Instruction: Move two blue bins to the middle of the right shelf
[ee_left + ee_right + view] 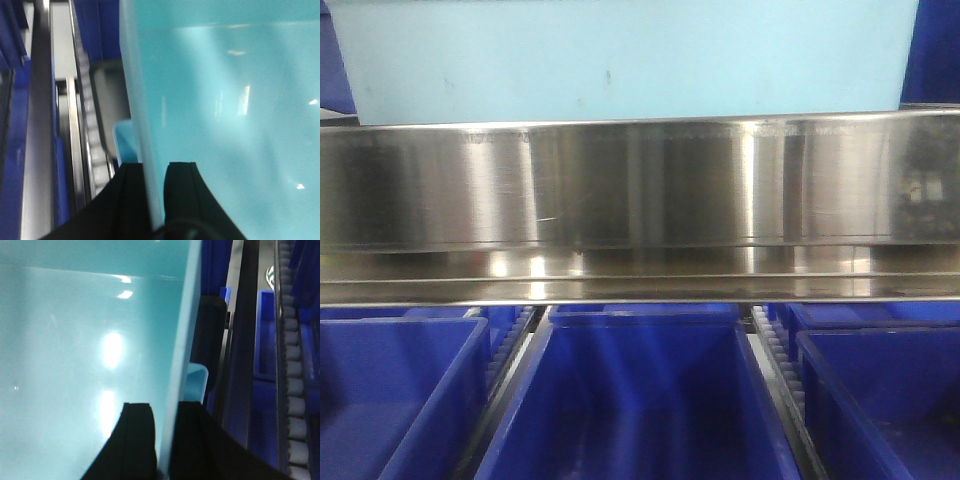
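Note:
A light blue bin (620, 60) fills the top of the front view, above a steel shelf beam. My left gripper (154, 167) is shut on the bin's left wall (142, 100), one black finger inside and one outside. On the opposite side, my right gripper (167, 407) is shut on the right wall (187, 330) in the same way. The bin's pale inside (225, 110) (75, 340) takes up most of both wrist views. Three dark blue bins (640, 400) (390, 390) (880, 390) sit side by side on the level below.
A wide brushed-steel beam (640, 190) spans the front view between the held bin and the lower bins. White roller tracks (515, 345) (292, 365) (92, 130) run between the bin lanes. Dark shelf rails (242, 340) stand close beside both bin walls.

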Robot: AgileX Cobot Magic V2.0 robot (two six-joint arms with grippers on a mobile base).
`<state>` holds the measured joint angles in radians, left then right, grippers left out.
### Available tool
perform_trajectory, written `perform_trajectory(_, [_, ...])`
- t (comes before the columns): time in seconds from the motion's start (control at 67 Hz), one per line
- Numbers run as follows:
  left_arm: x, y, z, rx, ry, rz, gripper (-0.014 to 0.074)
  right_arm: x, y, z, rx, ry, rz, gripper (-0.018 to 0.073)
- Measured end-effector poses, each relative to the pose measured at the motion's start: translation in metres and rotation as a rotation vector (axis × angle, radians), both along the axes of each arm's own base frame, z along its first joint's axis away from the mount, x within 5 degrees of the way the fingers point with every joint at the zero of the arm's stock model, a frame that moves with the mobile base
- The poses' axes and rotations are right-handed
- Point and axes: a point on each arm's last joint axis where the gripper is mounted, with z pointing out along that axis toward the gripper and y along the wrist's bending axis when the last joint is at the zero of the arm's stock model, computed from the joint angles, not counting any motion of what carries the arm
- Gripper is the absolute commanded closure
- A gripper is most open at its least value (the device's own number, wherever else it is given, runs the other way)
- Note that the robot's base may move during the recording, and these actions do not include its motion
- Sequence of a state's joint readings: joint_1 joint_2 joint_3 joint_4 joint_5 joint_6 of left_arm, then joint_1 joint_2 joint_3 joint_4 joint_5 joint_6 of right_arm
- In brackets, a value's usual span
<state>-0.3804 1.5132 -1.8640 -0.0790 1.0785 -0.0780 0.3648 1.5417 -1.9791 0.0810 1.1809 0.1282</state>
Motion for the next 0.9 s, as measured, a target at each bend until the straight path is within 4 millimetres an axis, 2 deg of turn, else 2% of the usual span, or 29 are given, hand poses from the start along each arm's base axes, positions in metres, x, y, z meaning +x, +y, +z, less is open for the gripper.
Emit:
perform_trajectory(0.194, [0.006,-0.003,-0.027,0.023,0.079,-0.002,0.0707,0.007,0.003,-0.024,-0.028,0.074,-0.001,0.0712])
perform_trajectory(0.328, [0.007,-0.004,-0.035,0.030,0.097,-0.001,0.0707,0.012,0.004,-0.043,-0.044,0.117,-0.002,0.0712])
perform_trajectory(0.478, [0.008,-0.004,-0.039,0.034,0.103,0.000,0.0702,0.015,0.006,-0.052,-0.044,0.127,-0.004,0.0712])
perform_trajectory(0.552, [0.009,-0.004,-0.040,0.036,0.103,0.001,0.0662,0.015,0.006,-0.052,-0.043,0.127,-0.003,0.0709])
perform_trajectory(0.627, [0.009,-0.004,-0.040,0.037,0.105,0.001,0.0570,0.015,0.006,-0.052,-0.043,0.127,-0.003,0.0665])
perform_trajectory(0.687, [0.009,-0.004,-0.040,0.037,0.105,0.001,0.0465,0.015,0.006,-0.052,-0.042,0.125,-0.003,0.0559])
perform_trajectory(0.702, [0.009,-0.004,-0.040,0.035,0.106,0.000,0.0426,0.015,0.006,-0.052,-0.042,0.125,-0.003,0.0515])
perform_trajectory(0.717, [0.009,-0.004,-0.040,0.035,0.106,0.000,0.0361,0.016,0.006,-0.052,-0.045,0.123,-0.003,0.0430])
perform_trajectory(0.747, [0.009,-0.004,-0.040,0.035,0.106,0.000,0.0299,0.016,0.006,-0.052,-0.047,0.120,0.000,0.0337])
perform_trajectory(0.896, [0.009,-0.004,-0.040,0.038,0.104,0.000,0.0083,0.014,0.005,-0.050,-0.049,0.111,0.002,-0.0020])
